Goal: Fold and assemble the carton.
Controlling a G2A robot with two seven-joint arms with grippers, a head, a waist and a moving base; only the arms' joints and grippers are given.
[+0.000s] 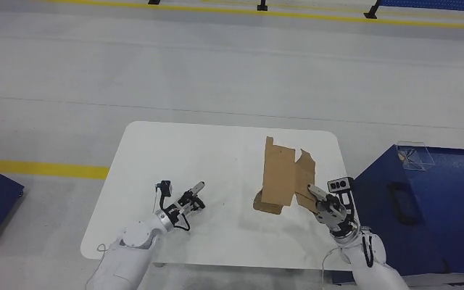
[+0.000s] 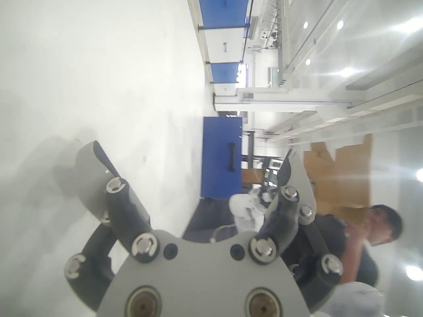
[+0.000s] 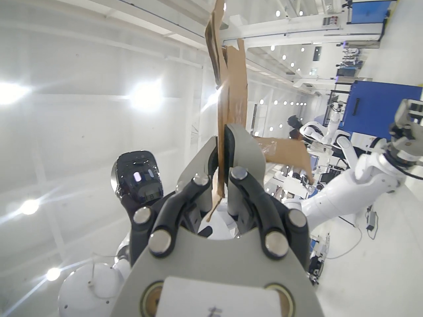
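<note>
The right tool is clamping the flattened carton by its edge over the counter, the carton's long axis running away from the tool. The left tool is hovering open and empty, well apart from the carton.

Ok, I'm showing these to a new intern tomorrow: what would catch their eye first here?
The brown carton, a flat sheet with jagged flaps and not yet boxed up, is raised over the right part of the white table. The right gripper is clamped shut on its edge. After that comes the left gripper, spread wide and holding nothing, over the table's left part.
</note>
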